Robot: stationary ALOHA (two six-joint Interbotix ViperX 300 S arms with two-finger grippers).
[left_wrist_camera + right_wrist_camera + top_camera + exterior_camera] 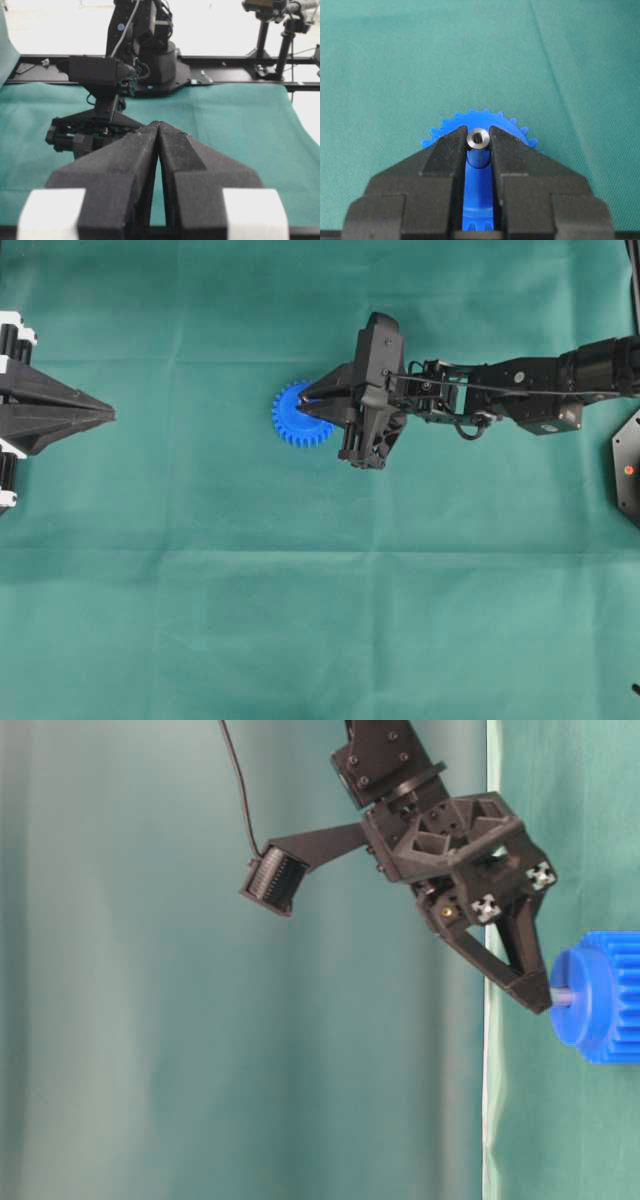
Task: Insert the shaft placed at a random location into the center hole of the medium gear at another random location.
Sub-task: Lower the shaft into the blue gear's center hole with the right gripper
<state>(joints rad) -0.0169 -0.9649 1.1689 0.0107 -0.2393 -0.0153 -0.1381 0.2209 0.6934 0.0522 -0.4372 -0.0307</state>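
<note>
The medium gear (289,421) is a bright blue toothed wheel lying flat on the green cloth near the table's middle. My right gripper (304,398) reaches over it from the right and is shut on the shaft (479,139), a short silvery pin held upright between the fingertips. In the table-level view the shaft (563,995) runs from the fingertips to the hub of the gear (610,1000). The center hole is hidden under the shaft. In the right wrist view the gear (481,120) shows just beyond the right gripper (479,135). My left gripper (110,415) rests shut and empty at the left edge.
Green cloth (320,620) covers the whole table. A black fixture (628,465) sits at the right edge. In the left wrist view the right arm's base (150,50) and a black rail (240,77) stand at the table's far side.
</note>
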